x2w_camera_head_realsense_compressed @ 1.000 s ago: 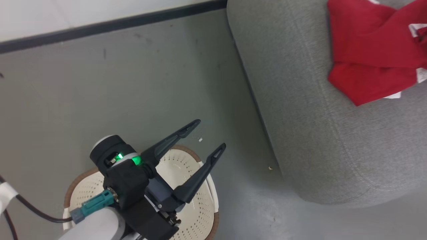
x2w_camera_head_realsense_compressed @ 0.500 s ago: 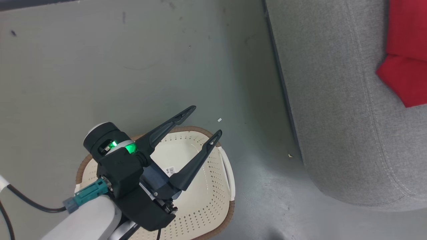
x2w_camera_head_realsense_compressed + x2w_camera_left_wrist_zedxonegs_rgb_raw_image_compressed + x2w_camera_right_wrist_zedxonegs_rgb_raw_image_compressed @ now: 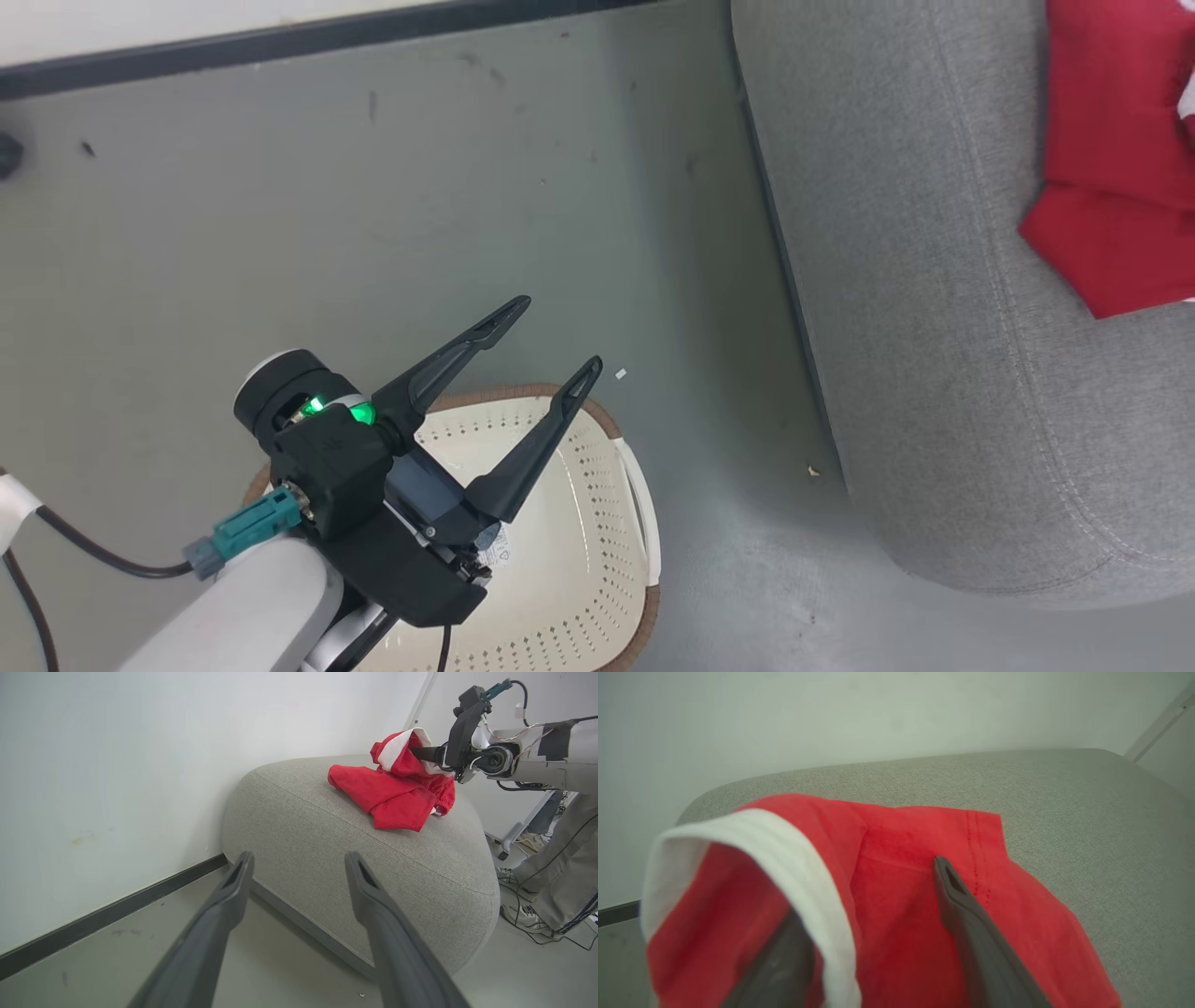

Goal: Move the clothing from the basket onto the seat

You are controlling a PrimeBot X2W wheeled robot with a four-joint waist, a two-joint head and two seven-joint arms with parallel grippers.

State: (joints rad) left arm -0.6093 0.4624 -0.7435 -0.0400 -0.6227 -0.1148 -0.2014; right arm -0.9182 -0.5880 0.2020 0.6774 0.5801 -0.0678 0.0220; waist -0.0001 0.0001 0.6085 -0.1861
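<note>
The red clothing (image 3: 1111,140) lies bunched on the grey seat (image 3: 934,327) at the head view's right edge. My left gripper (image 3: 560,334) is open and holds nothing, hanging above the far rim of the cream basket (image 3: 579,560), whose visible inside shows just a small label. In the left wrist view the clothing (image 3: 392,793) sits on top of the seat (image 3: 373,868), with my right gripper (image 3: 423,753) reaching into it. In the right wrist view my right gripper (image 3: 866,886) is spread open; a white-trimmed fold of the clothing (image 3: 896,896) drapes over and hides its left finger.
A white wall with a dark baseboard (image 3: 280,42) runs along the far side of the grey floor (image 3: 373,215). A person's legs (image 3: 556,858) and trailing cables stand beyond the seat's far end. Small scraps lie on the floor near the seat.
The head camera has swung, shifting the whole picture. My left gripper stays open over the basket, much as before. The clothing on the seat lies somewhat differently.
</note>
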